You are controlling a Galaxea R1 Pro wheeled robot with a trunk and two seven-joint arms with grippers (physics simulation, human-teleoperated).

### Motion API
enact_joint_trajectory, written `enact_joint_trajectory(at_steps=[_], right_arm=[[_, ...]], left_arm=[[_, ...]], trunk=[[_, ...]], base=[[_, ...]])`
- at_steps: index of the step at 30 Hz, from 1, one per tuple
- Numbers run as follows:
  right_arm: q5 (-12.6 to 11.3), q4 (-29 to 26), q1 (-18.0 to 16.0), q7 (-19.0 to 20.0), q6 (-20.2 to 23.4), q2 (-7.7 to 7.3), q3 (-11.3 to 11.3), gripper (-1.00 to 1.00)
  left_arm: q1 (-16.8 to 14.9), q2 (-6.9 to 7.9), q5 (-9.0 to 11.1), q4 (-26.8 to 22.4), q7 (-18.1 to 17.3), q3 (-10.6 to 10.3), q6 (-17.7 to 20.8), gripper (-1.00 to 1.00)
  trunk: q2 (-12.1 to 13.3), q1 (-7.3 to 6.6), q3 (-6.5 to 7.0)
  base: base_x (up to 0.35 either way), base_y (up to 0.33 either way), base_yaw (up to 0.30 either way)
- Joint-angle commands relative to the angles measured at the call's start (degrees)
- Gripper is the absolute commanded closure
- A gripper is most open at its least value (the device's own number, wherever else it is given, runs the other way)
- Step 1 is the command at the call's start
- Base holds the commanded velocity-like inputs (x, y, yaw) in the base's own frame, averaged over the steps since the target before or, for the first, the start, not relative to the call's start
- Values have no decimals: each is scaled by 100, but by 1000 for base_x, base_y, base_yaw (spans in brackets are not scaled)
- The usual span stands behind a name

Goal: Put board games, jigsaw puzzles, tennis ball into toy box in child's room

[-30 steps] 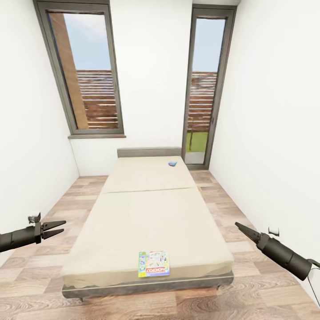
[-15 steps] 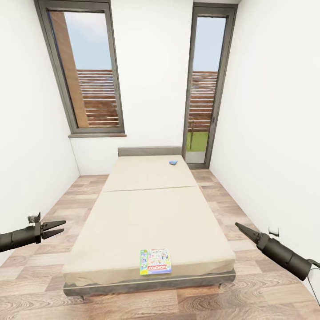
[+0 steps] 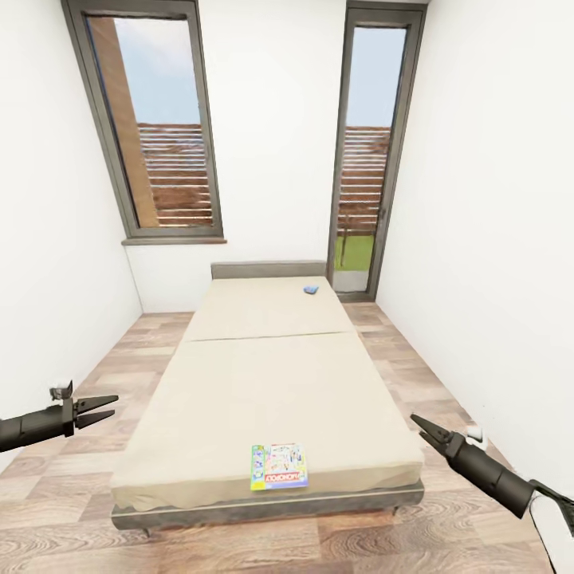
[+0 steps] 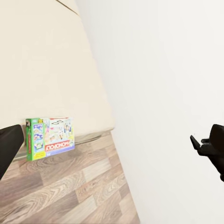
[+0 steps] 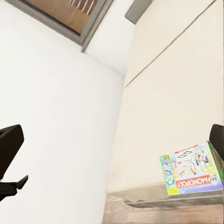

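Brightness: bright, even daylight.
Source: two tall windows (image 3: 155,127) at 12 o'clock.
Shadows: faint, soft under the bed (image 3: 263,375).
Glare: none.
Edges: wide-angle stretch.
Focus: slightly soft render.

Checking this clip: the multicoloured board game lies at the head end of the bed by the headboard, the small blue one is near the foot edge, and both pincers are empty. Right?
Not quite: the places are swapped. In the head view the multicoloured board game lies near the foot edge of the bed, and the small blue one sits by the headboard. The left pincer and right pincer are indeed empty.
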Motion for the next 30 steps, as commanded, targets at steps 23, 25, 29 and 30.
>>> enact_joint_trajectory(at_steps=[23, 25, 29, 30], right_arm=[[94, 1967, 18, -316, -482, 755, 389, -100], [98, 2010, 15, -448, -575, 871, 447, -100], [96, 2053, 12, -818, -898, 1124, 562, -100], [92, 2060, 12, -924, -1006, 1190, 592, -100]], left_arm=[[-4, 10, 2, 2, -27, 4, 62, -100], [-4, 10, 2, 1, -27, 5, 62, -100], [-4, 14, 2, 1, -29, 12, 62, -100], [-4, 15, 2, 1, -30, 13, 62, -100]], trunk=[[-928, 506, -420], [-1009, 550, -456], [-1169, 638, -528], [-1209, 660, -546]], base=[[-62, 47, 0], [-6, 5, 0], [-3, 2, 0], [-2, 1, 0]])
